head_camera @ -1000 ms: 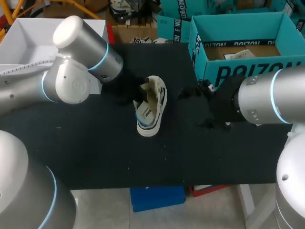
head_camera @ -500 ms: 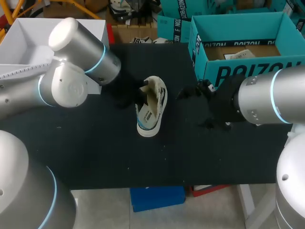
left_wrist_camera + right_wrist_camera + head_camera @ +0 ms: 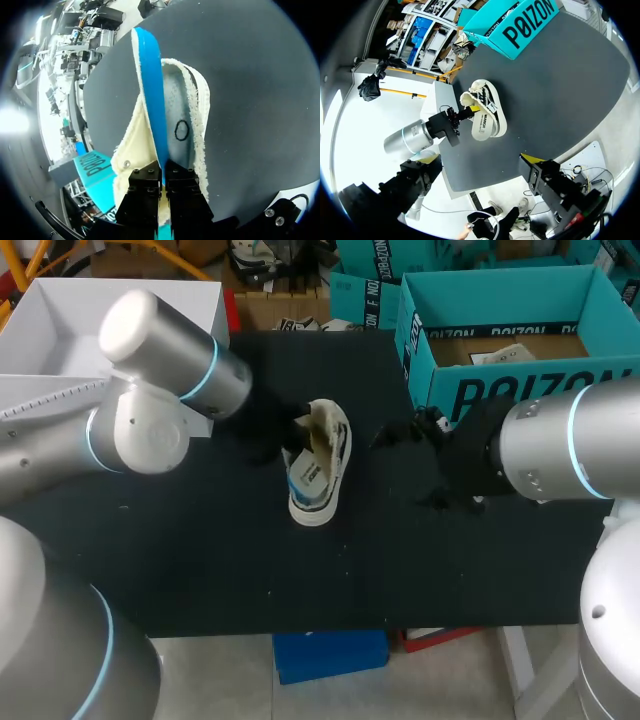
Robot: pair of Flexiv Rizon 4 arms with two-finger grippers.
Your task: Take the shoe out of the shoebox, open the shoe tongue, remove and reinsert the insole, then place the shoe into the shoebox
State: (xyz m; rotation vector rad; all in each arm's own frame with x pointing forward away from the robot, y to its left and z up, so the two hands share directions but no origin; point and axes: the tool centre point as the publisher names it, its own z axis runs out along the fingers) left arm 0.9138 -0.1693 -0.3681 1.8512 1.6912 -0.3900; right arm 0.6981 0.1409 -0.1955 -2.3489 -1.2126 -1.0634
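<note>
A white low shoe (image 3: 320, 480) with dark side markings lies on the black table, near its middle. Its fleece insole (image 3: 156, 100), blue underneath, sticks up out of the shoe's near end. My left gripper (image 3: 163, 172) is shut on the insole's edge, both black fingers pressed against it. From the right wrist view I see the same grip: left gripper (image 3: 456, 115), insole (image 3: 469, 101), shoe (image 3: 489, 114). My right gripper (image 3: 405, 465) hangs open to the right of the shoe and holds nothing. The teal shoebox (image 3: 520, 390) stands open at the back right.
A white open box (image 3: 60, 310) sits at the back left, behind my left arm. The shoebox's wall (image 3: 520, 25) is close behind my right gripper (image 3: 480, 170). Bare black table runs along the front, in front of the shoe.
My left arm's elbow has shifted slightly toward the front left, with the insole still pinched. The shoe has barely moved. The right arm is still.
</note>
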